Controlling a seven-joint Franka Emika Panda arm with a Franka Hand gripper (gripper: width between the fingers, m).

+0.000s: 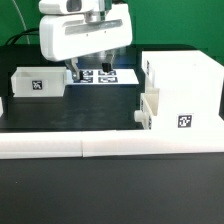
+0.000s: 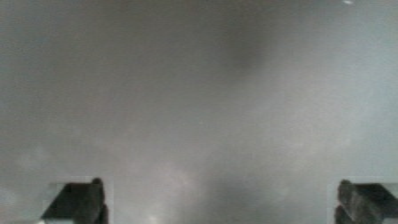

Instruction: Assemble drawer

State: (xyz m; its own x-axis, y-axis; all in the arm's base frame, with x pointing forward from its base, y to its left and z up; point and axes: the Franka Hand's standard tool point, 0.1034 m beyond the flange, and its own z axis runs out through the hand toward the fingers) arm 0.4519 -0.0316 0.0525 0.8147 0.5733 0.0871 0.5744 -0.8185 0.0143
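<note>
The drawer's tall white shell [image 1: 185,80] stands at the exterior view's right, with a square tag [image 1: 185,122] on its near face. A small tray with a knob [image 1: 141,117] sits at the shell's lower left side; how far it is pushed in I cannot tell. The second open-top tray [image 1: 37,82], tagged, lies at the exterior view's left. My gripper [image 1: 90,70] hangs over the back middle of the table, between the two, in front of the marker board [image 1: 100,77]. In the wrist view my gripper [image 2: 222,205] is open and empty, with its fingertips [image 2: 75,203] wide apart over a blurred grey surface.
A long low white border wall [image 1: 100,148] runs along the table's front edge. The black table top [image 1: 90,110] lies between the left tray and the shell.
</note>
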